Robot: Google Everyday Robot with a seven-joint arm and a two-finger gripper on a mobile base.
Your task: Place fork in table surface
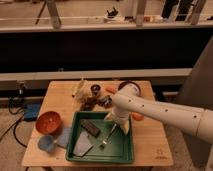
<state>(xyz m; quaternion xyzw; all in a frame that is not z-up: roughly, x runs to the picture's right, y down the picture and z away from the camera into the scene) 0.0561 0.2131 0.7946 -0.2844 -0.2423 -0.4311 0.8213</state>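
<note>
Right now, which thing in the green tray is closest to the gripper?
The fork: its handle end lies right by the gripper, in the tray's right half. The dark block and pale sheet lie farther left.

The table surface [147, 145] is pale, matt wooden planking, and the green tray [125, 156] on it looks like smooth plastic with a faint sheen. Inside the tray the fork [107, 136] shows as thin silvery metal beside a dull dark block [91, 127]. The gripper [118, 122], low over the tray at the fork's handle end, hangs from an arm [165, 112] cased in a smooth off-white shell
</note>
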